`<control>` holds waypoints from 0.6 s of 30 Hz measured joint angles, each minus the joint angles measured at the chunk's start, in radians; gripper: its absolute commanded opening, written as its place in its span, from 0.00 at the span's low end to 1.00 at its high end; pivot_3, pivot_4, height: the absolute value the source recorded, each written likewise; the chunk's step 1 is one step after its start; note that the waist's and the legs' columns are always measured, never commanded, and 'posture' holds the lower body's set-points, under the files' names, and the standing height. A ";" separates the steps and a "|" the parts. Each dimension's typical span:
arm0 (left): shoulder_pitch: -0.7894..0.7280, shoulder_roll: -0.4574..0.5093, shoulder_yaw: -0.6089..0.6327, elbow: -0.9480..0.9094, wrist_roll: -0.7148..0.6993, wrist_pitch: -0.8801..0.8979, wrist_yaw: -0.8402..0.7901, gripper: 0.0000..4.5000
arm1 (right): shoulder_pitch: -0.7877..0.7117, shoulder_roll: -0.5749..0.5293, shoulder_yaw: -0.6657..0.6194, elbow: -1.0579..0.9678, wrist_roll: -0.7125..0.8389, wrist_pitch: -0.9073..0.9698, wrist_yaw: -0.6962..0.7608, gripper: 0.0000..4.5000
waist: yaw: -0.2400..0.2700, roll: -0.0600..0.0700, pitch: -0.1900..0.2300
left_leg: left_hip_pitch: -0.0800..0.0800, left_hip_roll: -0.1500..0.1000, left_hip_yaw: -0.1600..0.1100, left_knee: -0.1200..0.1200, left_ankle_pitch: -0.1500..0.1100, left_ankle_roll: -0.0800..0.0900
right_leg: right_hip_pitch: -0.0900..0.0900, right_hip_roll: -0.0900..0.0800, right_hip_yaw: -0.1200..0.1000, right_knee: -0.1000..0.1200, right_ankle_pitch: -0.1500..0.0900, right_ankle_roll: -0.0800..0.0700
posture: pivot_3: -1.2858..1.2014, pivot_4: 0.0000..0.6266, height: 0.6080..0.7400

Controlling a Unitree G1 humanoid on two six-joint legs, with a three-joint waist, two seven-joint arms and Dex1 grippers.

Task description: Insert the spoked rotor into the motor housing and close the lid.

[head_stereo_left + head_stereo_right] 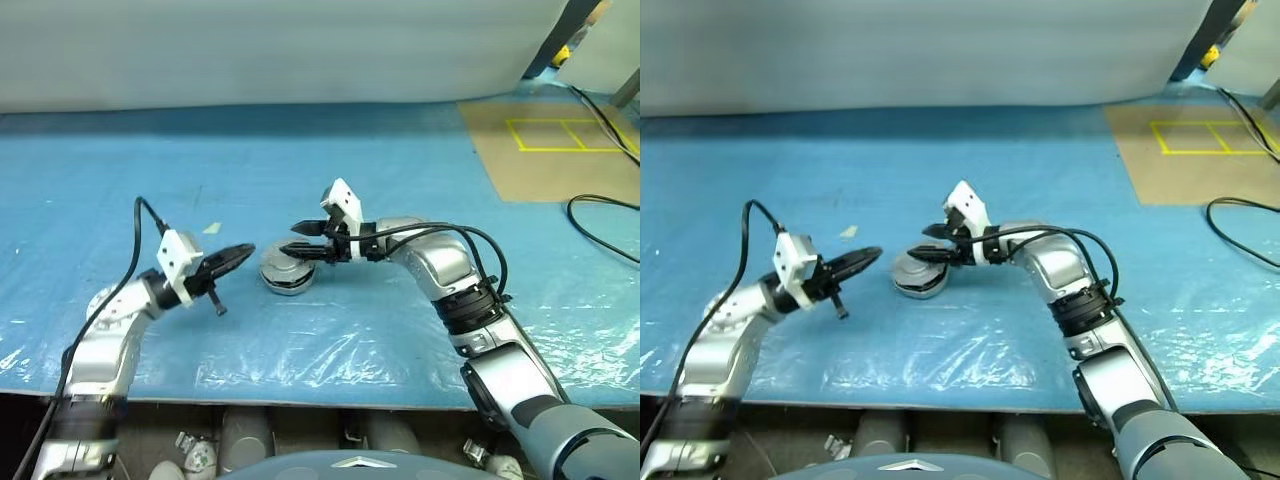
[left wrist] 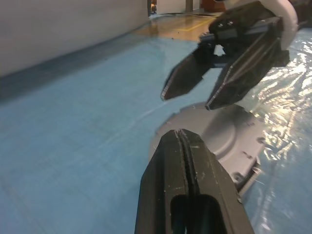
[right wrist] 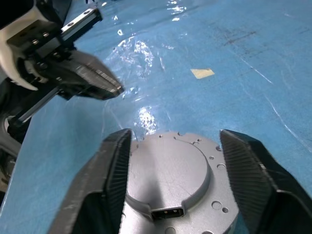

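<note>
The motor housing (image 1: 288, 272) sits flat on the blue plastic-covered table (image 1: 330, 190), directly under the tips of the right gripper (image 1: 304, 243), with a smooth grey lid (image 3: 168, 170) resting on top but not fully seated; a small rectangular connector socket (image 3: 167, 213) shows at the lid's edge. The spoked rotor is not visible; presumably it lies inside under the lid, though that cannot be confirmed. The right gripper has its fingers spread apart, straddling the lid from above without visibly clamping it; in the right wrist view both pads (image 3: 114, 170) flank the raised round boss, apparently just clear of the metal. The left gripper (image 1: 243, 252) has its fingers pressed together and holds nothing; it hovers just beside the housing on the far side from the right gripper, pointing at it roughly level. The housing's axis is vertical, its flat face up. The right arm is nearer and is the one over the part. Judgement: the lid looks placed, so what remains is probably a press-down; risk is a tilted lid.
</note>
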 measured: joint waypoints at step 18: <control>0.141 -0.023 -0.010 -0.108 -0.009 0.014 0.096 0.00 | -0.002 0.056 0.089 0.135 -0.163 -0.188 0.031 0.65 | -0.013 0.000 0.000 | 0.003 0.000 0.001 0.003 0.000 0.001 | 0.001 0.000 0.001 0.001 -0.001 -0.002 | 0.52 0.24 1.00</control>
